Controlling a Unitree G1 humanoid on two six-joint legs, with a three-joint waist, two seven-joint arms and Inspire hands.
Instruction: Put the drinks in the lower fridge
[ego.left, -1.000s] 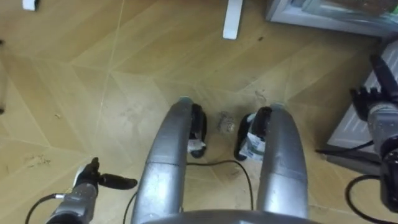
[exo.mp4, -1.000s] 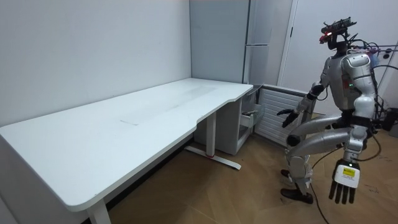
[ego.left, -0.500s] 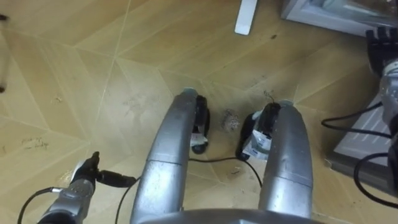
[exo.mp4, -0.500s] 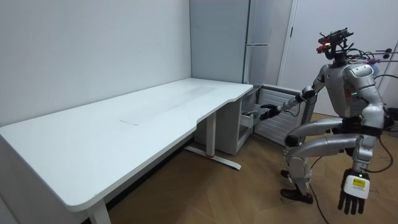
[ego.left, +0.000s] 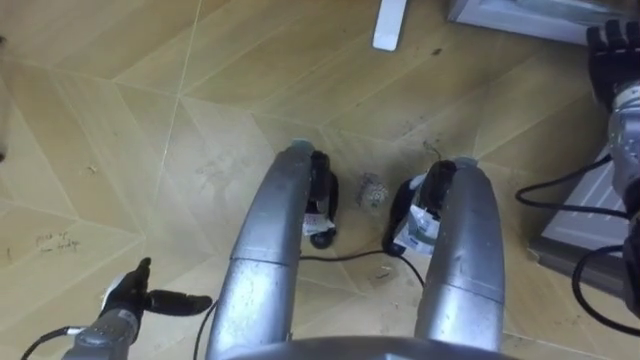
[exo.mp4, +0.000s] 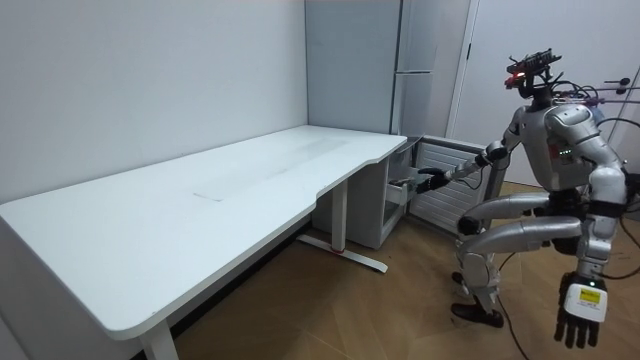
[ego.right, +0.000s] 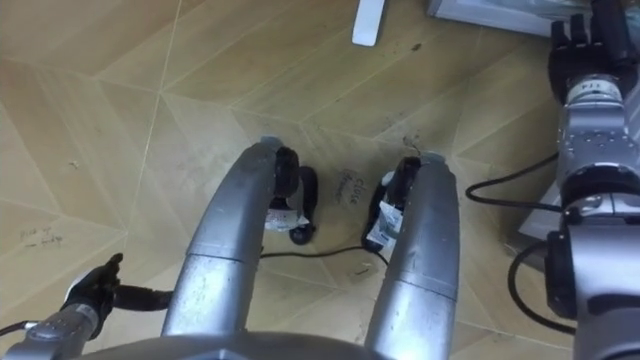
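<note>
Room view finds me crouched, knees bent, on the wooden floor beyond the white surface, my right hand stretched toward the lower fridge with fingers straight, my left hand hanging with fingers relaxed; where the drinks are I cannot tell.

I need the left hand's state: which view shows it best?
The room view: the left hand hangs at the robot's side, back and straight fingers in full. The eye views catch it side-on at their lower left.
</note>
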